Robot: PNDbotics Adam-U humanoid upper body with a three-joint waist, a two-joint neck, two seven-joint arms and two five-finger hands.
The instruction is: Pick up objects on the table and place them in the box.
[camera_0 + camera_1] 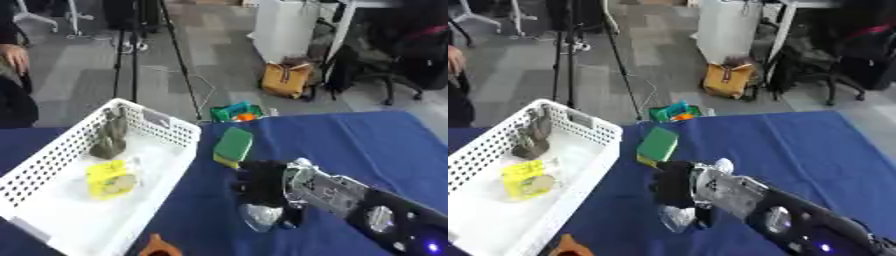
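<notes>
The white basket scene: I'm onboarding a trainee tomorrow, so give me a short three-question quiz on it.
1. True or false: the green and yellow sponge lies inside the white basket.
2. Which hand is over the blue tablecloth: A left, B right?
3. Fill in: the hand is over a small ____ object.

Key: 1 false, it sits on the cloth beside the basket. 2 B. 3 clear.

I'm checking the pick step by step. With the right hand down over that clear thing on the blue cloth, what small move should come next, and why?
Probably close the fingers around the clear object. The right hand seems still open over the clear object, which shows just below its fingers on the blue cloth. The white basket lies to its left, so raising next would clear its wall before carrying across.
</notes>
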